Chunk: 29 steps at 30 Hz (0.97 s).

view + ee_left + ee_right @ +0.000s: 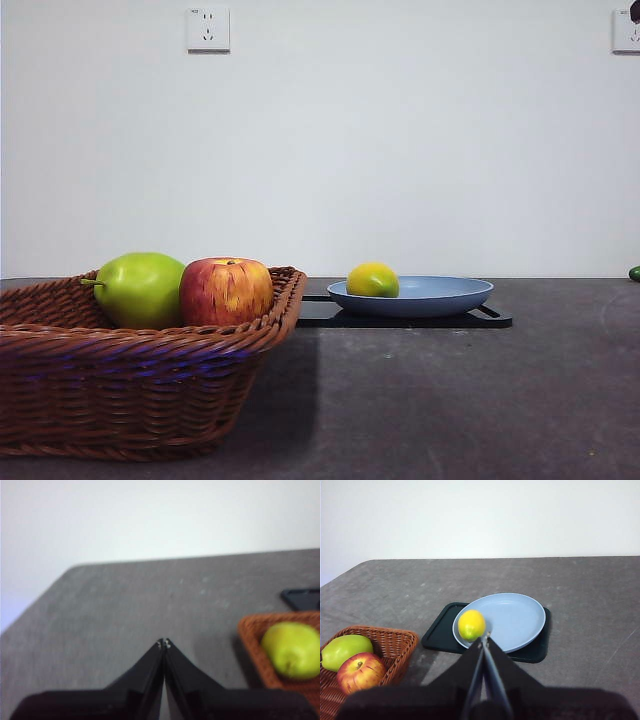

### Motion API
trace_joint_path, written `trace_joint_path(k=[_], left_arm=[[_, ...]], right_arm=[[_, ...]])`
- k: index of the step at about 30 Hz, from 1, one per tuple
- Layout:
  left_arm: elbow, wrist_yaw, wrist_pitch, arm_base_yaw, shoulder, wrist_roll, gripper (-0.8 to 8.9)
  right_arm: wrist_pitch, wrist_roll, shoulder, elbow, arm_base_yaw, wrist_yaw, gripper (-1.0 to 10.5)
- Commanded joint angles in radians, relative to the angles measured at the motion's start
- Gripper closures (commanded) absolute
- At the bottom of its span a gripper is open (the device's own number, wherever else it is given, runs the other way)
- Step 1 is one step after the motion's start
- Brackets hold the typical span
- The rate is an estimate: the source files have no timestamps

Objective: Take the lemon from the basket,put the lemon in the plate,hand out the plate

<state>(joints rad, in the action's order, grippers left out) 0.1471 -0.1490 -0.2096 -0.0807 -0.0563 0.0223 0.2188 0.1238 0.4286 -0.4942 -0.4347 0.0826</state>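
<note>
- Grey worktop point(480, 400) before a white wall carries everything.
- Lemon point(373, 280) lies in the plate point(440, 297), on a black tray point(440, 632).
- Basket point(140, 385) holds a green pear point(140, 288) and an apple point(226, 291).
- Left claw point(164, 643) and right claw point(485, 636): both closed, empty.

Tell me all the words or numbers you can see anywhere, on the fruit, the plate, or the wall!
No words or numbers can be read in any view.
White wall socket: a tiny dark mark at its top left corner, too small to read.
Second wall socket, at the picture's edge: nothing readable.
Lemon, plate, basket, apple, green fruit, black tray: no labels or stickers.
</note>
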Motion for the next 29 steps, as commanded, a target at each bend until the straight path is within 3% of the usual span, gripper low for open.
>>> trace_joint_path(k=[1, 9, 29], left_arm=[[-0.055, 0.023, 0.014, 0.024, 0.026, -0.048, 8.04], [-0.131, 0.025, 0.006, 0.062, 0.055, -0.05, 8.04], [-0.131, 0.023, 0.014, 0.065, 0.055, -0.052, 8.04]], right_arm=[[-0.008, 0.009, 0.002, -0.01, -0.005, 0.003, 9.4], [-0.008, 0.009, 0.002, -0.01, -0.005, 0.003, 9.4], [-0.008, 0.009, 0.002, -0.01, -0.005, 0.003, 9.4]])
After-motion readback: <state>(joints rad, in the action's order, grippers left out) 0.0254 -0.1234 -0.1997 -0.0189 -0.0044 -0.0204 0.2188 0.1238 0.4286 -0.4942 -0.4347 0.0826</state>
